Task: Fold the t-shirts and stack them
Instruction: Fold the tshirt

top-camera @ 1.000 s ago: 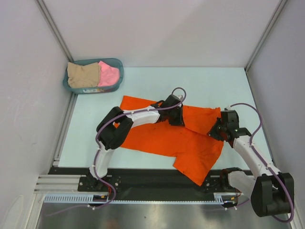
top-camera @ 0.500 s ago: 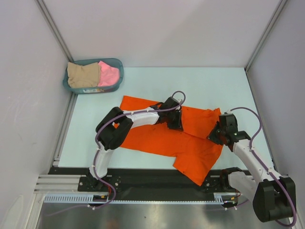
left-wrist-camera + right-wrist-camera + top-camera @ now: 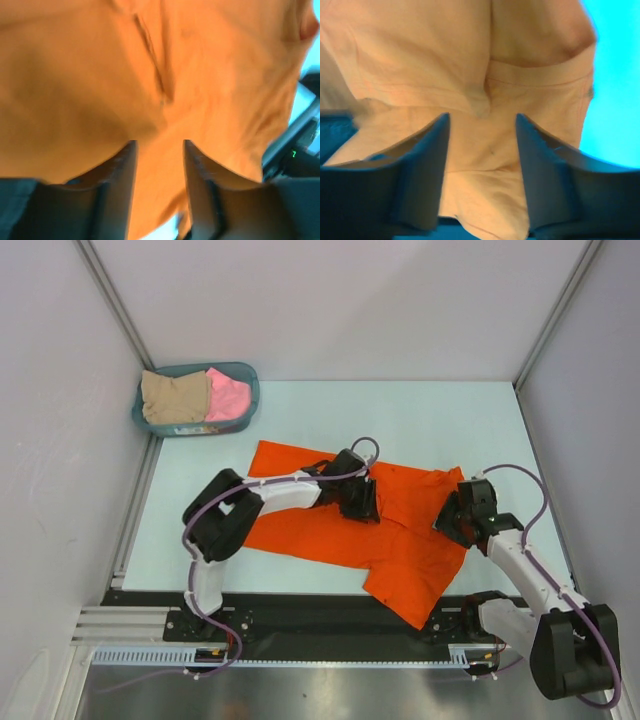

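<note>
Mid-fold on orange shirt; left hand, right hand spread, pinching nothing. Next, likely: grip an edge, fold over.

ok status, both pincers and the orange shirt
Left pincer open, low over orange t-shirt. Right pincer open over its right side. Shirt lies on table, unheld. Beige t-shirt and pink t-shirt in teal basket.
</note>
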Tool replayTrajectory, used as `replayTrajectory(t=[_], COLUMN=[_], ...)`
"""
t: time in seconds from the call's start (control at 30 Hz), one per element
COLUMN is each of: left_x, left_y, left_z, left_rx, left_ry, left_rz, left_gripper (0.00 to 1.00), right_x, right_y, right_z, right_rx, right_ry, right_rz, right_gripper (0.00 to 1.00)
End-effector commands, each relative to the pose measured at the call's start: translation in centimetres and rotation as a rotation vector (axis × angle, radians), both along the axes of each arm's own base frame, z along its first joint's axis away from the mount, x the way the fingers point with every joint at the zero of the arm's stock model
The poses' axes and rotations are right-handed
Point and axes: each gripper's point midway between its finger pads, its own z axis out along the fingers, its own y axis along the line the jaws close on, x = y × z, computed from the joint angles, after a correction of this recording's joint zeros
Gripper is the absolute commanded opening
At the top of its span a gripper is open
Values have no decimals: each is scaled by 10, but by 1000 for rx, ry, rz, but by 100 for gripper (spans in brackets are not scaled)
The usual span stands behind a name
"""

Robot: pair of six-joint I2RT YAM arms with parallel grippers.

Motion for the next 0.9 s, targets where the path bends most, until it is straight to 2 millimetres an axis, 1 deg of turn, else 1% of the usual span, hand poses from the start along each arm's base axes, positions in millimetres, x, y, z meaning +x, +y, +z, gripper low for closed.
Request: replayTrajectory(t=[0.0, 0.03, 0.07, 0.1, 0.13, 0.17, 0.2, 0.23, 0.27, 0.3, 0.33, 0.37, 0.4, 0.43, 0.47, 0.5, 0.57, 0.6, 0.63, 0.67, 0.7, 0.73, 0.77, 0.8, 0.87], left_x=[33, 39, 75, 83, 94, 104, 113, 129, 136, 148, 155, 160, 169, 173, 178, 186, 189, 189, 190, 192, 191, 192, 193, 194, 196], left_y=[25, 36, 77, 87, 99, 109, 119, 138, 146, 162, 169, 173, 187, 192, 197, 207, 214, 215, 219, 219, 222, 223, 224, 224, 227], left_z=[83, 91, 130, 135, 139, 149, 154, 150, 158, 158, 150, 151, 146, 141, 130, 120, 114, 112, 110, 111, 107, 108, 108, 108, 108], left_rx=[-103, -102, -85, -86, -65, -49, -35, -3, 2, 11, 26, 15, 18, 18, 28, 18, 35, 35, 32, 23, 21, 4, -4, -13, -21], left_ry=[-208, -231, -338, -347, -372, -378, -387, -392, -396, -398, -384, -372, -357, -341, -316, -301, -304, -304, -296, -300, -293, -283, -282, -282, -275], left_rz=[59, 81, 162, 191, 196, 211, 226, 252, 263, 294, 300, 306, 335, 349, 363, 383, 407, 412, 424, 428, 438, 445, 451, 452, 456], left_gripper=[52, 55, 66, 69, 71, 73, 73, 73, 73, 73, 73, 72, 71, 70, 68, 63, 63, 64, 64, 65, 65, 65, 65, 66, 66], right_x=[49, 60, 97, 98, 114, 122, 129, 140, 145, 149, 156, 158, 162, 163, 163, 166, 168, 169, 175, 176, 178, 182, 182, 183, 186], right_y=[-23, -30, -46, -49, -53, -57, -62, -64, -66, -68, -69, -70, -68, -77, -79, -89, -98, -101, -99, -99, -102, -99, -98, -96, -96], right_z=[55, 62, 69, 69, 80, 63, 61, 65, 53, 51, 48, 44, 34, 30, 25, 10, 0, -2, -1, -8, -11, -10, -15, -16, -12], right_rx=[-93, -106, -161, -163, -168, -185, -190, -196, -205, -215, -217, -218, -219, -217, -219, -266, -269, -263, -237, -219, -201, -185, -178, -173, -179], right_ry=[-193, -223, -245, -244, -273, -218, -213, -237, -212, -216, -227, -221, -210, -198, -188, -168, -154, -155, -174, -161, -157, -158, -145, -146, -164], right_rz=[-56, -76, -115, -126, -136, -135, -144, -149, -145, -135, -130, -127, -109, -125, -122, -106, -105, -108, -94, -82, -81, -70, -64, -51, -53], right_gripper=[66, 72, 76, 76, 76, 76, 77, 77, 76, 76, 74, 73, 72, 71, 69, 66, 64, 64, 64, 63, 62, 59, 55, 51, 48])
